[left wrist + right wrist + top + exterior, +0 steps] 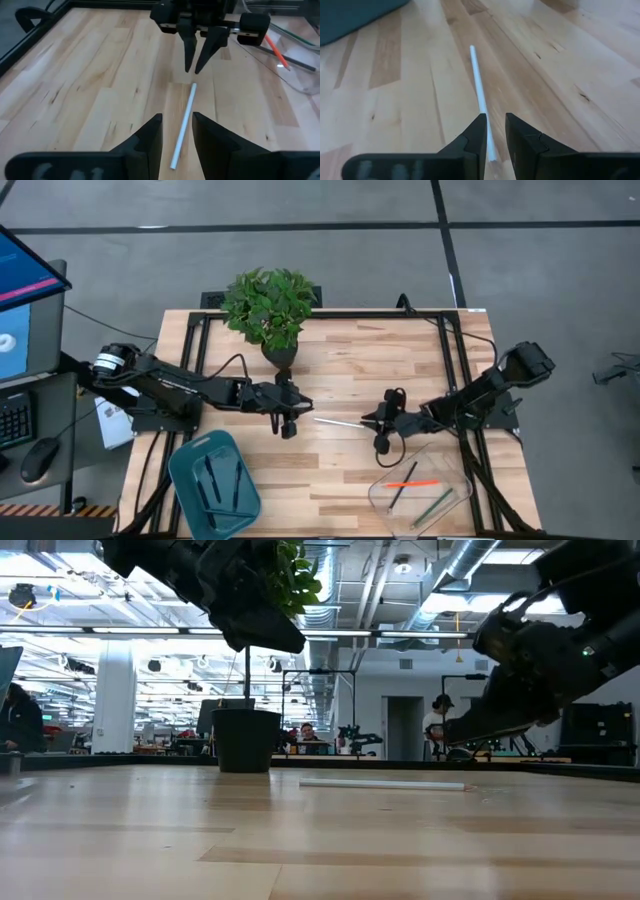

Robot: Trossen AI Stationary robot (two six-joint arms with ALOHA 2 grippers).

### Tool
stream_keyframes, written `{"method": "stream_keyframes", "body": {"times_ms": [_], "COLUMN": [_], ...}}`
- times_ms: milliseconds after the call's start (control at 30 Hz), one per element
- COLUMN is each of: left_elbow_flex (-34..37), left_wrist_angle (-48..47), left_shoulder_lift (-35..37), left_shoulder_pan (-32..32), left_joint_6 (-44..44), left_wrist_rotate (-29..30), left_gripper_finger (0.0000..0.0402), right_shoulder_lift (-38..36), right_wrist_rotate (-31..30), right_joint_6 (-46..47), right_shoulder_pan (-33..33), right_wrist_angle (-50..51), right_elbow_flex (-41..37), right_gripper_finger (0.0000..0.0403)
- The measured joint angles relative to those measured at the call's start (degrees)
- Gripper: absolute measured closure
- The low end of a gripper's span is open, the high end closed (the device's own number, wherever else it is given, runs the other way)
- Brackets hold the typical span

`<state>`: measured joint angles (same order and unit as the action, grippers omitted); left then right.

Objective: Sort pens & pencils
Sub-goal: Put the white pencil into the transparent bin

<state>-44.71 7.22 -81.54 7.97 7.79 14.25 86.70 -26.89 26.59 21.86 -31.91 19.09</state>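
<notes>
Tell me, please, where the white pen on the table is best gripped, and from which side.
Probably at one end, from above. The white pen lies flat on the bare table between the grippers, so only a top-down pinch across its thin shaft fits. The left gripper hovers short of one end with fingers part open; the right gripper hovers above the other.

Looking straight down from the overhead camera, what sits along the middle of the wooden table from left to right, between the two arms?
Left arm's claw → thin white stick lying flat on the bare wood → right arm's claw. Both claws are slightly open, one at each end of the stick.
</notes>
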Motion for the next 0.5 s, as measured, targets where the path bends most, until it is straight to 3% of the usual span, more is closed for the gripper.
{"method": "stream_keyframes", "body": {"times_ms": [500], "left_elbow_flex": [0.0], "left_wrist_angle": [-0.3], "left_shoulder_lift": [0.0], "left_shoulder_pan": [0.0], "left_joint_6": [0.2], "left_wrist_rotate": [-0.1], "left_gripper_finger": [0.0303], "right_shoulder_lift": [0.0], "right_wrist_rotate": [1.4], "right_joint_6": [1.4], "right_shoulder_pan": [-1.8], "right_wrist_angle": [3.2], "right_elbow_flex": [0.0], "right_gripper_finger": [0.0310]}}
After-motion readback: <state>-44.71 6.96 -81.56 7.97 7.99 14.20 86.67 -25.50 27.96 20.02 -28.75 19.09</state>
